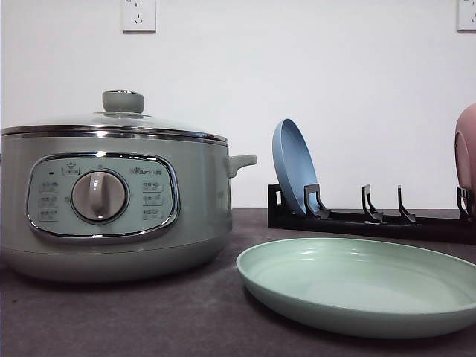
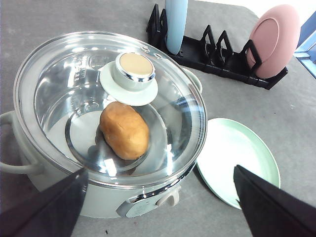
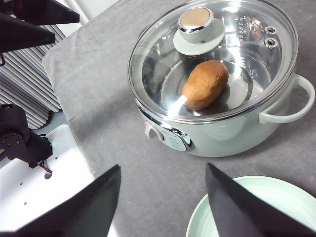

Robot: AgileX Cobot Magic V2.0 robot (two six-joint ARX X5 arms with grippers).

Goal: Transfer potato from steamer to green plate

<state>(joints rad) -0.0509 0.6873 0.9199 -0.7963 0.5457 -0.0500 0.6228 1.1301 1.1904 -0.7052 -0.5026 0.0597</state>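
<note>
The sage-green steamer [image 1: 201, 193] stands at the table's left with its glass lid [image 2: 54, 89] on. Through the glass, the orange-brown potato [image 2: 124, 131] [image 3: 205, 84] lies on the steamer's metal floor. Just right of the steamer, the pale green plate [image 1: 357, 286] [image 2: 237, 153] [image 3: 266, 197] rests flat and bare. My left gripper [image 2: 160, 169] hovers open above the steamer [image 2: 108, 200], holding nothing. My right gripper [image 3: 163, 166] is also open and holds nothing, above the table between the steamer [image 3: 222, 138] and the green plate.
A black dish rack [image 1: 372, 222] [image 2: 217, 54] runs along the back right, with a blue plate [image 1: 294, 167] [image 2: 176, 24] and a pink plate [image 1: 466, 149] [image 2: 274, 39] standing upright in it. The table edge [image 3: 64, 118] and a white robot base [image 3: 49, 187] lie nearest me.
</note>
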